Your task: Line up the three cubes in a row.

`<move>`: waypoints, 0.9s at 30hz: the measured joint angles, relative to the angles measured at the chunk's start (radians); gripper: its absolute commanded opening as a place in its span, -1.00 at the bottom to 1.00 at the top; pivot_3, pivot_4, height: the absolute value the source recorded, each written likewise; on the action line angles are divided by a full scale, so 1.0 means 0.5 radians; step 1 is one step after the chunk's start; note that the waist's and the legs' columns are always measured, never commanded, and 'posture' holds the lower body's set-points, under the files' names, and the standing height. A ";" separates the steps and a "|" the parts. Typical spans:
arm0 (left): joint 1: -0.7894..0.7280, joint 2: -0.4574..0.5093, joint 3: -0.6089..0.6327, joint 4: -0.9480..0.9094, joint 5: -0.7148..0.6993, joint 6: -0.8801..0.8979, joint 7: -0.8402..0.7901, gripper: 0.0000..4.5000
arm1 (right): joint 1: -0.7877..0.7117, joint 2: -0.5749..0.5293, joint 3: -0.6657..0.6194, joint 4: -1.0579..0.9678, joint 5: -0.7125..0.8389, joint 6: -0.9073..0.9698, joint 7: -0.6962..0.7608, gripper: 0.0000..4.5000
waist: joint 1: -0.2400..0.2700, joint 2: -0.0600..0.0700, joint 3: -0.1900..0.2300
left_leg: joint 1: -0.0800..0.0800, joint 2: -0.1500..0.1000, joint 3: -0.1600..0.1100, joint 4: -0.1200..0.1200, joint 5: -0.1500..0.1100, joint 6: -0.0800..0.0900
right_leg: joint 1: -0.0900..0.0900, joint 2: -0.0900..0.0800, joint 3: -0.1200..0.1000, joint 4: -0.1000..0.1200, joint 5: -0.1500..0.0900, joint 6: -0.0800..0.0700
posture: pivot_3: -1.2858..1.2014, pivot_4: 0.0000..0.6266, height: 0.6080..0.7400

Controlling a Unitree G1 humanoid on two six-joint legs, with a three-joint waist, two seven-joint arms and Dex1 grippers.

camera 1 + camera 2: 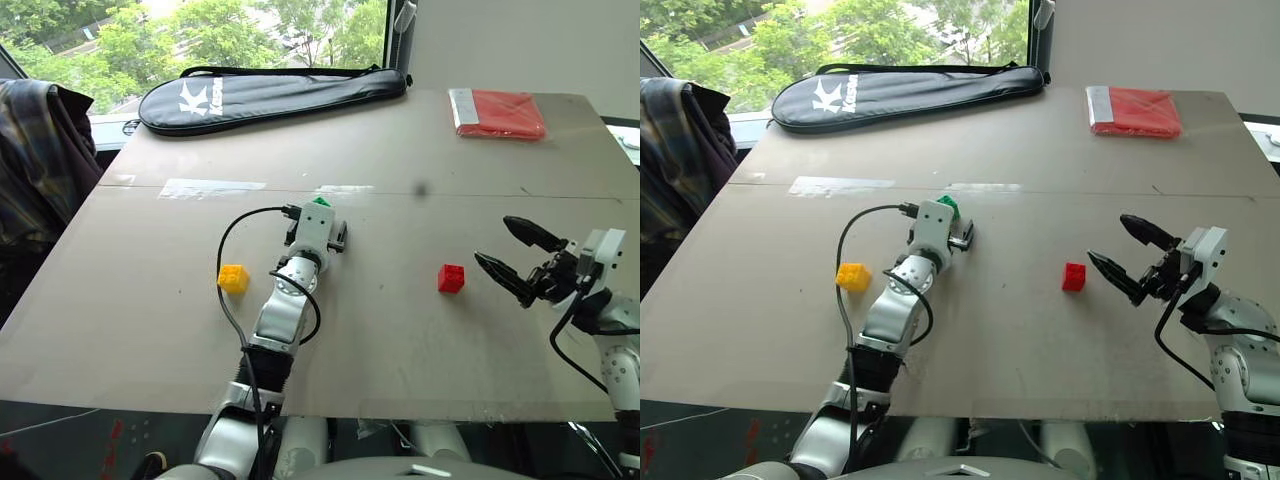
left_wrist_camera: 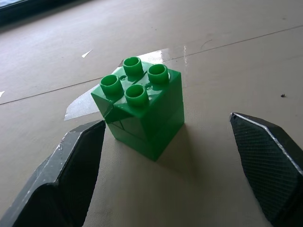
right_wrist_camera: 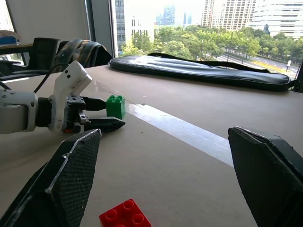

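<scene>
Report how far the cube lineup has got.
Done: nothing lined up yet. The yellow cube, green cube and red cube sit apart on the table, the green one farther back than the other two. In hand: the left claw is open with the green cube between its fingers, not gripped. The right claw hovers open beside the red cube. Left: bring all three into one row.

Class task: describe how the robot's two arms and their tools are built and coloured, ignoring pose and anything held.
Both arms are silver-grey jointed segments with black joints and a white block at the wrist. A loose black cable loops alongside each. The left tool and right tool each have two black tapered fingers with cross-hatched textured pads.
</scene>
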 measured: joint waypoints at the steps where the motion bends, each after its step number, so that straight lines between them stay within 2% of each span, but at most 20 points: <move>1: -0.046 0.017 0.005 0.074 0.001 -0.039 -0.003 0.93 | 0.004 0.000 0.000 -0.015 0.001 0.009 -0.007 0.97 | 0.001 0.000 0.000 | -0.001 0.000 0.000 0.000 0.000 0.000 | 0.000 0.000 -0.002 0.000 0.000 0.000 | 0.03 -0.52 0.52; 6: -0.185 0.126 0.032 0.332 -0.002 -0.218 -0.084 0.93 | 0.037 0.000 -0.013 -0.042 0.001 0.029 -0.034 0.97 | -0.005 0.000 0.000 | -0.001 0.000 0.000 0.000 0.000 0.000 | 0.000 0.000 -0.002 -0.001 0.000 0.000 | 0.03 -0.52 0.52; 12: -0.211 0.149 0.053 0.448 -0.029 -0.367 -0.205 0.93 | 0.035 0.006 -0.014 -0.058 0.001 0.039 -0.063 0.97 | -0.001 0.000 0.000 | -0.003 0.000 0.000 0.000 0.000 0.000 | 0.000 0.000 -0.003 -0.001 0.000 0.000 | 0.03 -0.52 0.52; 15: -0.219 0.143 0.076 0.476 -0.051 -0.392 -0.239 0.62 | 0.035 0.009 -0.014 -0.058 0.001 0.040 -0.071 1.00 | -0.001 0.000 0.000 | -0.003 0.000 0.000 0.000 0.000 0.000 | 0.000 0.000 -0.003 -0.001 0.000 0.000 | 0.03 -0.52 0.52; 25: -0.227 0.223 0.153 0.519 -0.200 -0.422 -0.590 0.62 | 0.035 0.036 -0.013 -0.059 -0.002 0.038 -0.067 1.00 | -0.006 0.001 -0.001 | -0.002 0.000 0.000 0.000 0.000 0.000 | 0.000 0.000 -0.003 -0.001 0.000 0.000 | 0.03 -0.52 0.52; 26: -0.226 0.225 0.157 0.519 -0.210 -0.421 -0.606 0.39 | 0.035 0.037 -0.013 -0.059 -0.002 0.038 -0.066 1.00 | -0.006 0.001 -0.001 | -0.002 0.000 0.000 0.000 0.000 0.000 | 0.000 0.000 -0.004 -0.001 0.000 0.000 | 0.03 -0.52 0.52; 27: -0.225 0.229 0.175 0.519 -0.244 -0.413 -0.672 0.27 | 0.035 0.041 -0.012 -0.059 -0.002 0.038 -0.065 1.00 | -0.005 0.001 -0.001 | -0.003 0.000 0.000 0.000 0.000 0.000 | -0.001 0.000 -0.004 -0.001 0.000 0.000 | 0.03 -0.52 0.52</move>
